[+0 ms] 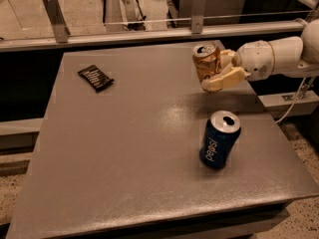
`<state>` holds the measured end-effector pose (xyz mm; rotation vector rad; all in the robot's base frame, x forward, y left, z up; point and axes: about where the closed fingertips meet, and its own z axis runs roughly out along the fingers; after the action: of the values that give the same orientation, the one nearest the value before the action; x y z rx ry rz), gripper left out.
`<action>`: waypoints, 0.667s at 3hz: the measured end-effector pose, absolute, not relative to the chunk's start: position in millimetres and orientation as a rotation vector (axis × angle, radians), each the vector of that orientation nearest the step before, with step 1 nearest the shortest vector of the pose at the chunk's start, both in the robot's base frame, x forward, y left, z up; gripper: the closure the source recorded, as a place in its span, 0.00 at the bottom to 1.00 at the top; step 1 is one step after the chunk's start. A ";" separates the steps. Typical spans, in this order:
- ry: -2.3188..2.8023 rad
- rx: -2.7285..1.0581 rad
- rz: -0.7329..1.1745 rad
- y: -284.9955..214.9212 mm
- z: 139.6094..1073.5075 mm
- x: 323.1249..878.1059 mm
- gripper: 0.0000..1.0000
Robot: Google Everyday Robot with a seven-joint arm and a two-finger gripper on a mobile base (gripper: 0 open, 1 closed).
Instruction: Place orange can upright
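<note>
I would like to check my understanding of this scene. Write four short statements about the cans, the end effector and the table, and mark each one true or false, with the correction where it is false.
1. The end effector is closed on the orange can, over the far right part of the table. True.
2. The blue Pepsi can stands upright on the table. True.
3. The orange can touches the blue Pepsi can. False: they are apart, and the orange can is farther from the camera.
4. Nothing lies on the left part of the table. False: a dark packet lies near its far left corner.
</note>
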<state>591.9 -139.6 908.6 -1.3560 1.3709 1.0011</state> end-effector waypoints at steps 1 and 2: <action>1.311 -1.329 1.033 -140.9 902.1 593.3 1.00; 1.264 -1.324 1.059 -140.4 896.6 591.8 1.00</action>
<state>591.8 -140.4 896.6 -1.3245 1.2640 1.0594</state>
